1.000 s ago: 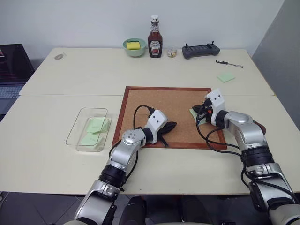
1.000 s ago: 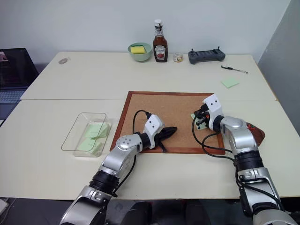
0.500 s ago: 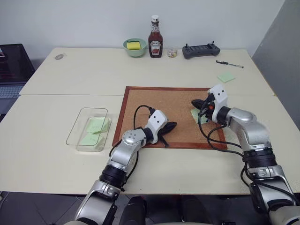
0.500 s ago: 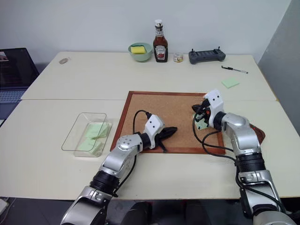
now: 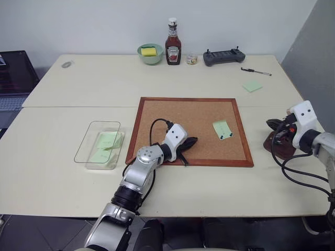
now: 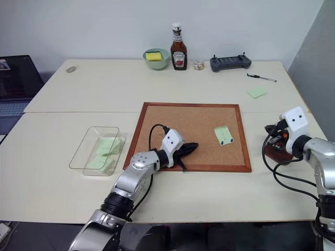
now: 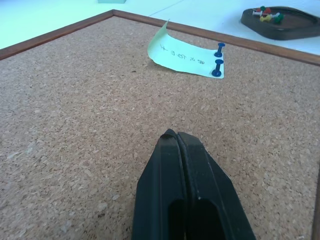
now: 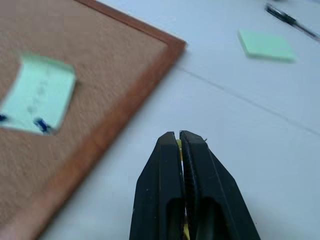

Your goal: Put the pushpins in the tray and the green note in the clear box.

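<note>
I see the table [image 5: 63,130] carrying the corkboard [image 5: 178,112]. The clear box [image 5: 98,145] sits left of it; the tray [image 5: 276,148] lies right, under my right pincer [image 8: 180,137], clamped on something yellow. My left pincer [image 7: 176,139] rests closed on cork. Two blue pushpins [image 7: 218,61] fix the green note [image 5: 222,129].

My right gripper [image 5: 273,125] covers much of the tray [image 5: 276,148], so I can't see inside it from above. A yellow bit shows between its fingers; I can't tell what. The writing on the green note [image 7: 184,52] is too small to read.
</note>
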Motion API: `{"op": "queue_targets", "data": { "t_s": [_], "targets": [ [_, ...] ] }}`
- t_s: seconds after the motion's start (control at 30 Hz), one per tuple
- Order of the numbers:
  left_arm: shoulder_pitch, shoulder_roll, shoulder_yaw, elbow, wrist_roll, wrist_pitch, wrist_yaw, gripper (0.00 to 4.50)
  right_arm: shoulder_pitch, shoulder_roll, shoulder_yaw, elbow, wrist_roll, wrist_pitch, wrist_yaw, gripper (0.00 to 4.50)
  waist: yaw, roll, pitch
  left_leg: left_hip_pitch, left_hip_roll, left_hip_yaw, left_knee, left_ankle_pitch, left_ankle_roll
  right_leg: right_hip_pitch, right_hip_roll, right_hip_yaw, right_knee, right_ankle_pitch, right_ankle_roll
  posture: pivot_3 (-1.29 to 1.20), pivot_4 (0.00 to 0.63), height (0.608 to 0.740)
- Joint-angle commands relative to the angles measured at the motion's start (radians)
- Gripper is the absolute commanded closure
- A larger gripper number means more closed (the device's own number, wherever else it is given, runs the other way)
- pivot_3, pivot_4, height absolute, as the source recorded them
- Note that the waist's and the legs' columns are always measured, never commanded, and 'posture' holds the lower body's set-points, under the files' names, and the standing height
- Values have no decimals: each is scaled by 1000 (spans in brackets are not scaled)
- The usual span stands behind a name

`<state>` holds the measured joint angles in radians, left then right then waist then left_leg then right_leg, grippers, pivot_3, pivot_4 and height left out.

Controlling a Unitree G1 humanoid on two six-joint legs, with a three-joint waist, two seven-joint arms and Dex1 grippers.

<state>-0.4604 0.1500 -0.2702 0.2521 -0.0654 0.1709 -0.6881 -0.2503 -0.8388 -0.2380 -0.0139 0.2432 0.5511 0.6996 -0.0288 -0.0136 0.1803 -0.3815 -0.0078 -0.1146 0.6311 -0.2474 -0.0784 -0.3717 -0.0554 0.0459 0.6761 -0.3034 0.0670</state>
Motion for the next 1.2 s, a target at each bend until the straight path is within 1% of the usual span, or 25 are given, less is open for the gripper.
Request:
{"op": "queue_targets", "data": {
  "t_s": [0.03, 0.2, 0.47, 0.5, 0.53, 0.6, 0.63, 0.77, 0.9, 1.03, 1.2],
  "targets": [
    [24, -9, -30, 31, 11, 6, -16, 4500, 77, -69, -43, -43, -45, -12, 4, 4426, 0, 0, 0, 0, 0, 0, 0, 0, 0, 0, 0, 0, 0, 0, 0, 0, 150, 740],
    [24, -12, -33, 31, 11, 6, -18, 4500, 136, -111, -33, -42, -72, -6, 6, 4426, 0, 1, -1, 0, 0, 0, 0, 0, 0, 1, 0, 0, 0, 0, 0, 0, 150, 740],
    [25, -10, -32, 33, 14, 3, -20, 4500, 141, -117, -30, -24, -87, 17, -6, 4426, 0, 1, -1, 0, 0, 0, 0, 0, 0, 1, 0, 0, 0, 0, 0, 0, 150, 740],
    [25, -10, -31, 35, 15, 2, -20, 4500, 140, -117, -29, -23, -87, 18, -7, 4023, 0, 1, -1, 0, 0, 0, 0, 0, 0, 1, 0, 0, 0, 0, 0, 0, 150, 740],
    [24, -9, -31, 36, 15, 1, -21, 4500, 140, -116, -29, -23, -87, 20, -7, 3947, 0, 1, -1, 0, 0, 0, 0, 0, 0, 1, 0, 0, 0, 0, 0, 0, 150, 740],
    [23, -8, -30, 39, 15, -1, -21, 4500, 139, -114, -29, -22, -90, 20, -6, 3343, 0, 1, -1, 0, 0, 0, 0, 0, 0, 1, 0, 0, -1, 0, 0, 0, 150, 740],
    [22, -8, -30, 40, 16, -2, -21, 4500, 139, -113, -30, -22, -91, 21, -6, 3205, 0, 1, -1, 0, 0, 0, 0, 0, 0, 1, 0, 0, -1, 0, 0, 0, 150, 740],
    [21, -7, -28, 43, 15, -4, -22, 4500, 141, -113, -37, -25, -86, 27, -3, 2404, 0, 2, -1, 0, 0, 0, 0, 0, 0, 1, 0, 0, -1, 0, 0, 0, 150, 740],
    [19, -5, -28, 49, 16, -10, -26, 4500, 132, -104, -61, -37, -60, 40, 1, 1418, 0, 2, -1, 0, 0, 0, 0, 0, 0, 1, 0, 0, -1, 0, 0, 0, 150, 740],
    [17, -3, -27, 56, 17, -16, -30, 4500, 91, -79, -103, -67, 17, 69, 19, 1418, 0, 2, -1, 0, 0, 0, 0, 0, 0, 1, 0, 0, -1, 0, 0, 0, 150, 740],
    [12, -3, -26, 60, 19, -19, -32, 4500, 57, -3, -85, -181, 144, 95, 65, 1418, 0, 3, -2, 1, 0, 0, 0, 0, 0, 2, 0, -1, -1, 0, 0, 0, 150, 740]
  ]
}}
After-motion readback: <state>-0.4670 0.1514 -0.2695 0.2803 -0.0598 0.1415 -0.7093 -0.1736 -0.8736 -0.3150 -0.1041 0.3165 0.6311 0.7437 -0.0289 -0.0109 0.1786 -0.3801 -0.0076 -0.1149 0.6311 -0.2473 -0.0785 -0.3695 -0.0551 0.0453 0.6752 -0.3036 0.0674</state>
